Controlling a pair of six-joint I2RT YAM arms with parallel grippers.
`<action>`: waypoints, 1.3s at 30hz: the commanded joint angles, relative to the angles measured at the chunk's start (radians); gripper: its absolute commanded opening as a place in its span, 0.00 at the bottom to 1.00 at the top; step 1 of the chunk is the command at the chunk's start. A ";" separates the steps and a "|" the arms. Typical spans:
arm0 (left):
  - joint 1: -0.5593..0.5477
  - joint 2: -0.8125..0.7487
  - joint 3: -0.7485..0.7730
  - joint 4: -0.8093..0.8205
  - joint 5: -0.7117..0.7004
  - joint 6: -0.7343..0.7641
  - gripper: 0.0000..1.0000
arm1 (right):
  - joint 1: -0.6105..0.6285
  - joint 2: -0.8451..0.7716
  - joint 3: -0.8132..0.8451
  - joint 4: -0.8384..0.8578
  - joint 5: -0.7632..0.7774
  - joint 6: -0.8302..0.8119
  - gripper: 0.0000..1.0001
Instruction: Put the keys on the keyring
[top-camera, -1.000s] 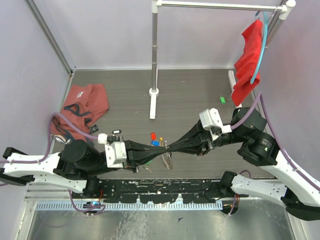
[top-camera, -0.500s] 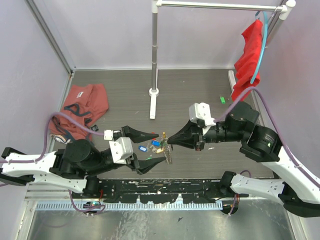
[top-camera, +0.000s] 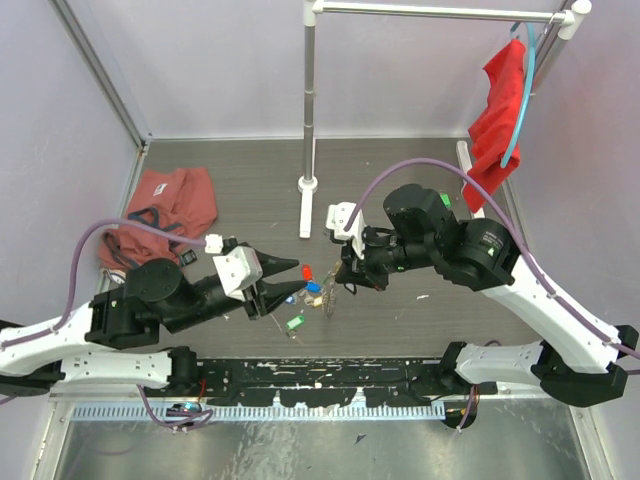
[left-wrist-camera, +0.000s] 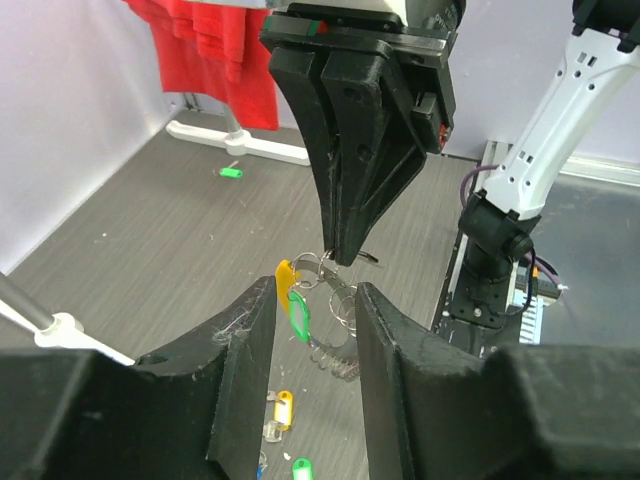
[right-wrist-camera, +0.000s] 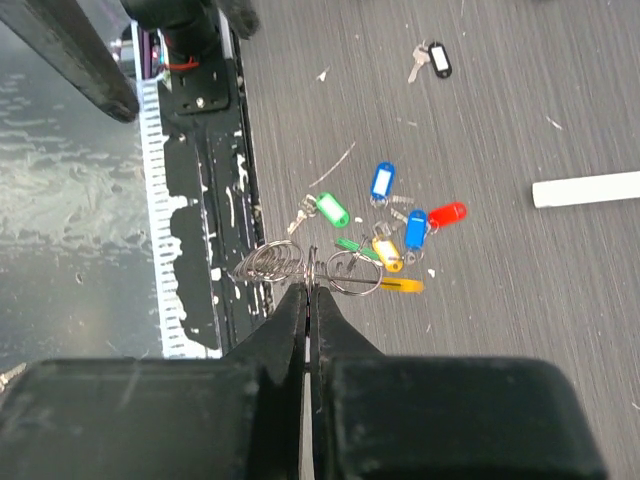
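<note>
The right gripper (right-wrist-camera: 308, 288) is clamped shut on the coiled silvery keyring (right-wrist-camera: 268, 262) and holds it in the air above the dark wood-grain table (top-camera: 400, 160). Facing it, the left gripper (top-camera: 295, 279) has its fingers parted, gripping nothing, just short of the ring.

Below the ring, most of the keys (right-wrist-camera: 416, 228) lie in a loose cluster on the table, with tags in blue, red, green and yellow. Pale lilac walls (top-camera: 200, 60) enclose the table. A white clothes rack (top-camera: 308, 100) stands at the back with a red garment (top-camera: 497, 120) hanging from its bar, and a rust-red garment (top-camera: 170, 205) lies crumpled at the left.

Both wrist views show a yellow tag (left-wrist-camera: 288, 275) and a green tag (left-wrist-camera: 298, 315) hanging among the ring's loops. Only the right wrist view clearly shows a black-tagged key (right-wrist-camera: 437, 58) lying well apart from the cluster. A stray green-tagged key (top-camera: 444, 199) lies near the rack's foot. The writing on the tags is too small to read.
</note>
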 joint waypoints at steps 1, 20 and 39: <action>0.103 0.012 -0.013 -0.005 0.179 -0.049 0.44 | 0.033 -0.005 0.088 -0.057 0.038 -0.025 0.01; 0.417 0.119 -0.024 0.146 0.903 -0.179 0.43 | 0.087 -0.031 0.046 0.014 0.051 -0.006 0.01; 0.417 0.179 0.016 0.094 0.878 -0.145 0.43 | 0.088 -0.051 0.018 0.065 -0.038 -0.022 0.01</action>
